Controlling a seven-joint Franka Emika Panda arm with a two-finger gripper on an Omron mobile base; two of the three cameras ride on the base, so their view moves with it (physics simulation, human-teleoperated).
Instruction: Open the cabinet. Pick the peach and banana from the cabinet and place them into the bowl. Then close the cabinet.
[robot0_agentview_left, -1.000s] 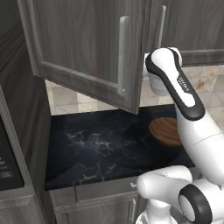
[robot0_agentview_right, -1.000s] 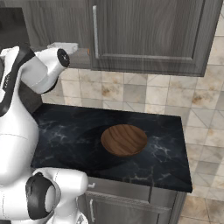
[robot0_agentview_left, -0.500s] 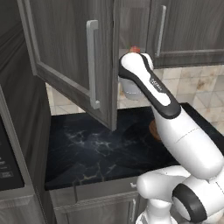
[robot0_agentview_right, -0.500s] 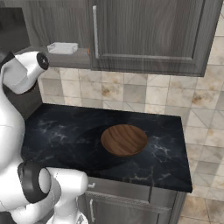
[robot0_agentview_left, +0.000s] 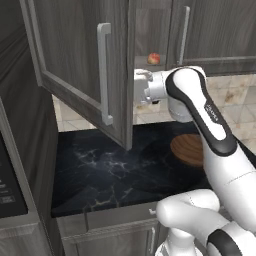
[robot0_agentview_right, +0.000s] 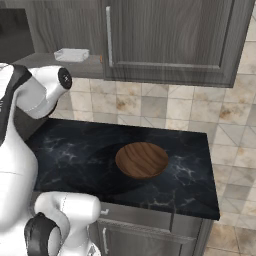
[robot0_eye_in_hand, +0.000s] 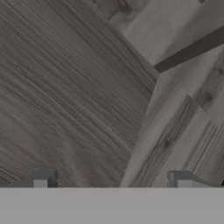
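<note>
Small writing on the dark part of the arm, too tiny to read. No other words or labels to make out.

Black shiny counter (robot0_agentview_right: 195, 170) with pale lines like marble. Beige and grey tile wall (robot0_agentview_right: 150, 107) behind it. Grey drawer fronts (robot0_agentview_left: 100, 232) under the near edge of the counter.

Brown wooden bowl (robot0_agentview_right: 142, 159) resting on the counter, a bit right of the middle, nothing in it. Same bowl (robot0_agentview_left: 187, 149) partly hidden behind the arm in the left base view.

Dark grey cabinet (robot0_agentview_left: 75, 65) up on the wall, left door swung out toward the near side, long silver handle (robot0_agentview_left: 104, 75) on its front. Right door shut. Peach (robot0_agentview_left: 153, 58) inside the cabinet on the shelf, seen through the gap just right of the open door's edge.

Gripper (robot0_agentview_right: 72, 54) up high at the bottom edge of the cabinet, beside the open door, well above the counter. Spread wide, with nothing between the fingers. In the hand view, gripper (robot0_eye_in_hand: 113, 181) pointing at grey wood up close.

Since a second ago: door swung much further out, arm moved left with it, then back right, more of the peach showing. Bowl in the same spot.
</note>
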